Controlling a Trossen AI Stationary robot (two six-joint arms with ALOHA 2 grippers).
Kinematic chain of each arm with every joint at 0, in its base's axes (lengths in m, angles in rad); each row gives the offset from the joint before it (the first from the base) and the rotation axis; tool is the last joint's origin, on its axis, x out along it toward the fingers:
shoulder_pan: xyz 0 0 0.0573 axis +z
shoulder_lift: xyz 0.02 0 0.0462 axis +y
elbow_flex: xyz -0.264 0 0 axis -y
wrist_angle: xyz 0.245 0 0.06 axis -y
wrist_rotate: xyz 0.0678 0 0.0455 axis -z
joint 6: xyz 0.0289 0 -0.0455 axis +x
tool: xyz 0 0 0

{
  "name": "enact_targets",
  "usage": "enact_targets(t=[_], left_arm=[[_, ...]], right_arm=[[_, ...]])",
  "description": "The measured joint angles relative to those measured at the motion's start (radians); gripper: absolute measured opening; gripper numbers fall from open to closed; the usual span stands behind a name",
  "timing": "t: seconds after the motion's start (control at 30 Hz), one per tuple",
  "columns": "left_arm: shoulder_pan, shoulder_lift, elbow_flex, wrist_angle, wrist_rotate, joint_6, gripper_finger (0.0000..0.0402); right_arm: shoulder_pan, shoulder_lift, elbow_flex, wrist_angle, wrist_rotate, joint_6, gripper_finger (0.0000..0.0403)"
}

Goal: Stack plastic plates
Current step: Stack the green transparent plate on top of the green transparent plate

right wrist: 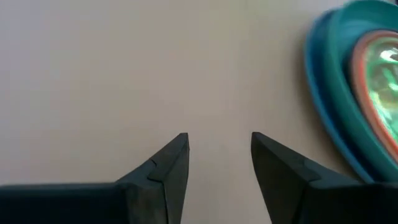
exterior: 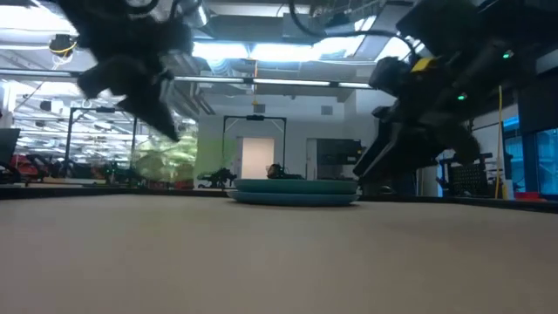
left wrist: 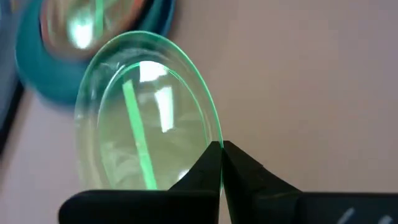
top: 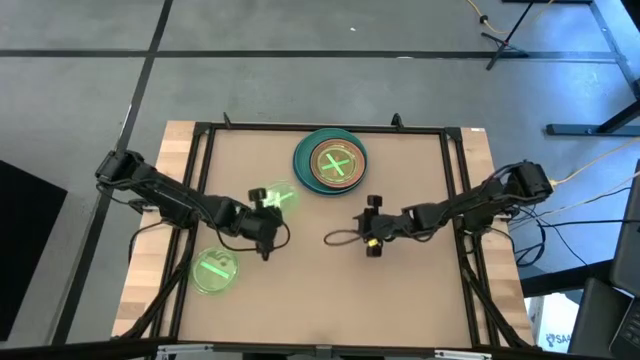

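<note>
A stack of plates [top: 331, 163] stands at the table's far middle: blue and teal at the bottom, peach and neon-green on top. It also shows in the low view [exterior: 296, 190]. My left gripper [top: 270, 205] is shut on a small neon-green plate [top: 279, 194] left of the stack and above the table. Another neon-green plate [top: 214, 270] lies flat at the near left. My right gripper [top: 368, 225] is open and empty, right of centre, near the stack [right wrist: 360, 93]. My left gripper pinches the neon-green plate's rim [left wrist: 216, 144] between its two fingertips. The plate [left wrist: 146, 112] stands out beyond the fingers, tilted and lifted clear of the table.
A black frame [top: 200, 170] runs along the table's left, far and right sides. Bare tabletop lies at the near middle [top: 330, 300].
</note>
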Motion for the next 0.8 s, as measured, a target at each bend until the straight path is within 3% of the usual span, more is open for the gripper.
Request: enact_targets(t=[0.23, 0.5, 0.8], left_arm=[[0.065, 0.018, 0.001, 0.326, 0.018, 0.339, 0.0001], [0.237, 0.130, 0.001, 0.641, 0.156, 0.624, 0.0001], [0.432, 0.314, 0.003, 0.970, 0.328, 0.765, 0.0001]], right_arm=[[0.065, 0.000, 0.000, 0.043, 0.035, 0.008, 0.0165], [0.118, 0.000, 0.000, 0.043, 0.060, 0.087, 0.0165], [0.124, 0.000, -0.009, 0.025, 0.060, 0.165, 0.0165]])
